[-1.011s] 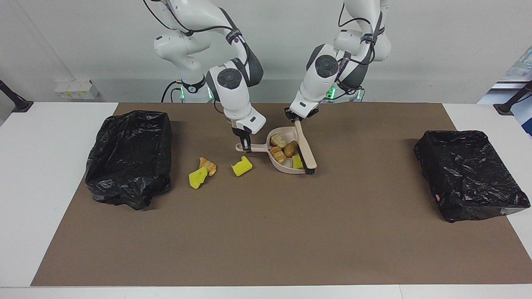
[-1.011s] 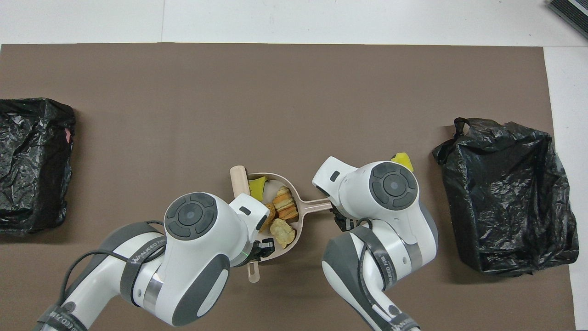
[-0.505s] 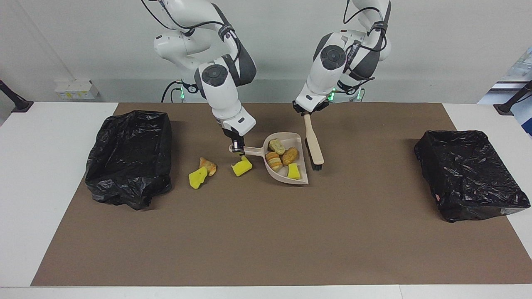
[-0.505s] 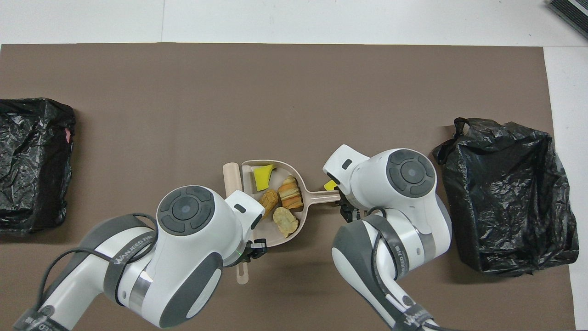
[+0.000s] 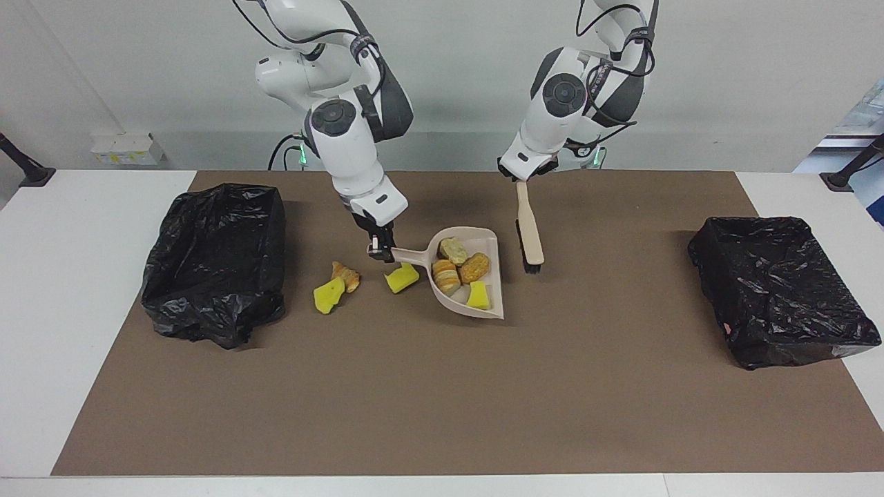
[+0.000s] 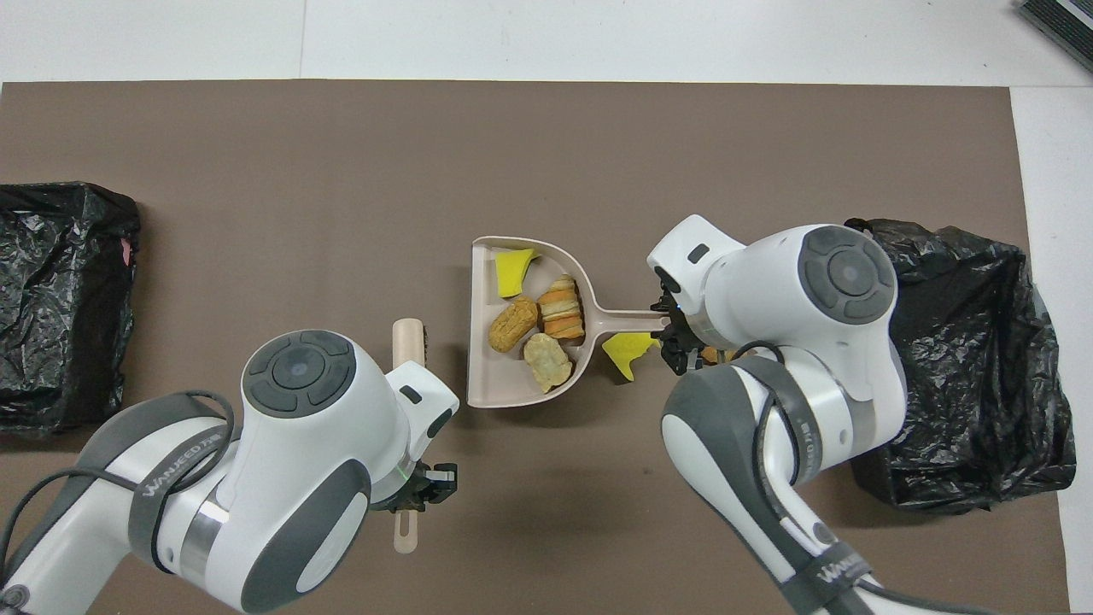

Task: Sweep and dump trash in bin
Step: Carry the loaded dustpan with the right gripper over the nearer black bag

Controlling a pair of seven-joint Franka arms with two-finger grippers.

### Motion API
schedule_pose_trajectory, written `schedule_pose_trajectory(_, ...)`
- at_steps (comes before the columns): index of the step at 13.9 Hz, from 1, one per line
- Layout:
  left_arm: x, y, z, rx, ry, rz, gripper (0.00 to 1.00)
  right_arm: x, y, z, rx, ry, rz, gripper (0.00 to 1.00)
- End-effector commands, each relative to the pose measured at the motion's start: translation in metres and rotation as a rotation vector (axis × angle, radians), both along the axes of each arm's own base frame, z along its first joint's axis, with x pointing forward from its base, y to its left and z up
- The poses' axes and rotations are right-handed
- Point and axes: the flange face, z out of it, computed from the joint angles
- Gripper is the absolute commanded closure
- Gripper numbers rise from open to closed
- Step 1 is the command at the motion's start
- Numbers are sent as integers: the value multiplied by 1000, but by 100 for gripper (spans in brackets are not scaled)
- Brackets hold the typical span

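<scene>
Right tool (image 5: 380, 246) clamped on dustpan (image 5: 487, 243) handle, pan lifted, four trash scraps (image 5: 459, 268) inside; three lie beside the dustpan. Left tool (image 5: 520, 177) closed on brush (image 5: 530, 233), hanging bristles-down beside the dustpan.

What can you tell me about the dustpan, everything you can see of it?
The dustpan is beige, plastic by its look: a rounded scoop with a straight open lip and a slim handle. The right gripper is shut on the handle's end and holds the pan lifted and tilted above the brown mat. In it lie four scraps: three tan bread-like lumps and one yellow sponge chunk by the lip. The brush, held by the left gripper, hangs beside the pan, apart from it.
</scene>
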Motion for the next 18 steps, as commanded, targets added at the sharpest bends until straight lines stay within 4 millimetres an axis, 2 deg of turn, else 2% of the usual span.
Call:
schedule_pose_trajectory(1,-47,-16,-15,26,-66,13,100,5,-45,30,7,22,-67,100)
schedule_pose_trajectory(4,-88,-44,-25,31,-88,1,100,1,-112,47,-45,9,-73,100)
schedule_pose_trajectory(6,-111,-56,-40,10,-103,29,100,-11,-168,63,-58,6,-95,100)
schedule_pose_trajectory(9,-120,-57,-59,1,-75,45,100,-30,-249,69,-62,12,-97,100)
schedule_pose_trajectory(12,-120,-55,-67,-37,-82,60,100,-55,-316,76,-156,34,-27,100)
schedule_pose_trajectory(14,-117,-58,-68,-57,-96,72,100,-63,-330,87,-277,43,93,100)
schedule_pose_trajectory(15,-115,-55,-71,-54,-93,71,100,-69,-335,96,-319,46,104,100)
schedule_pose_trajectory(17,-114,-52,-73,-57,-89,52,100,-83,-355,102,-390,82,95,100)
schedule_pose_trajectory(18,-113,-52,-73,-66,-89,32,93,-92,-363,106,-424,95,89,100)
